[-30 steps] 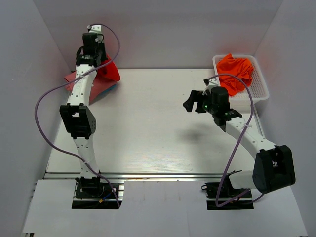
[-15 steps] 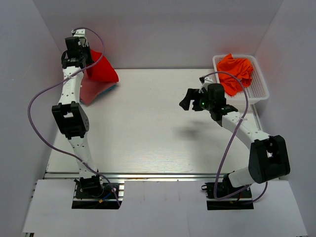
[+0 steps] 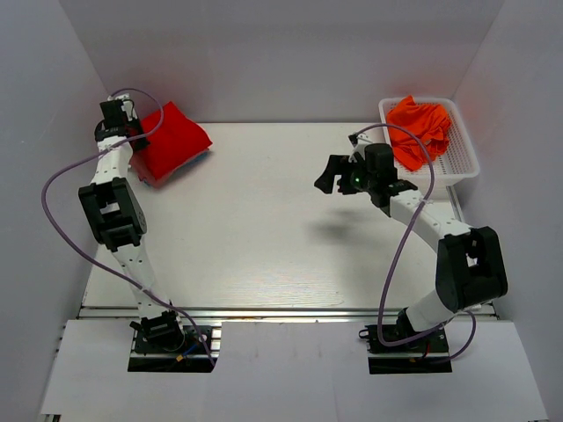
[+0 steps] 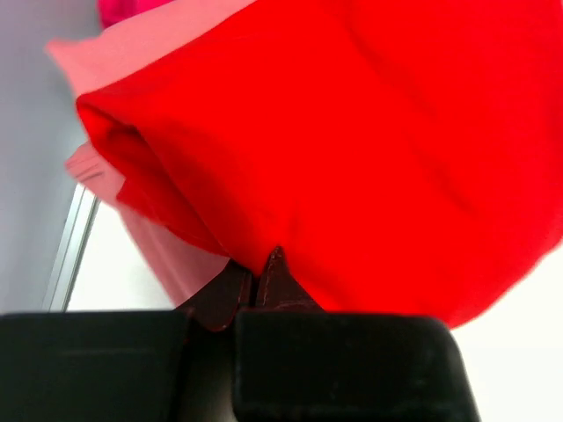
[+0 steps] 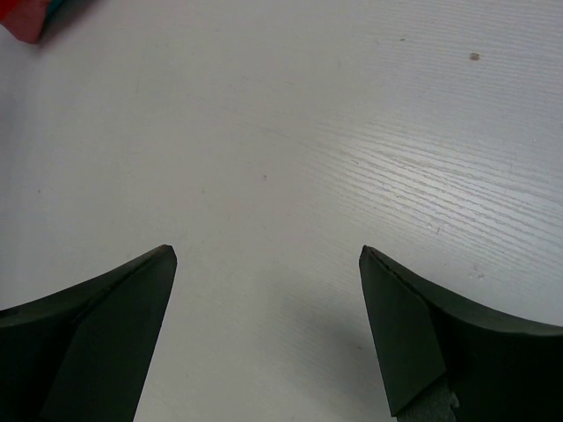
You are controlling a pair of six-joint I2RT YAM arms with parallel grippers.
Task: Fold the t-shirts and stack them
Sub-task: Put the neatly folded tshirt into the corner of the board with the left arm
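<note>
The bright red t-shirt (image 3: 176,139) lies folded on top of a stack at the table's far left corner. A dusty pink t-shirt (image 4: 163,251) shows under it, and a sliver of the teal-blue one (image 3: 202,156) at the stack's right edge. My left gripper (image 3: 115,123) is at the stack's left side, shut on the red shirt's edge (image 4: 255,280). Vivid orange t-shirts (image 3: 420,126) are heaped in the basket. My right gripper (image 3: 332,180) hovers open and empty over the bare table (image 5: 268,255). The stack's corner (image 5: 22,22) shows at the top left of the right wrist view.
The white mesh basket (image 3: 464,163) stands at the far right corner. White walls close in the table at the left, back and right. A metal rail (image 3: 264,312) runs along the near edge by the arm bases.
My left arm has swung left and down, carrying the red shirt from draped in the air to flat on the stack. My right gripper has drifted slightly left, still open.
</note>
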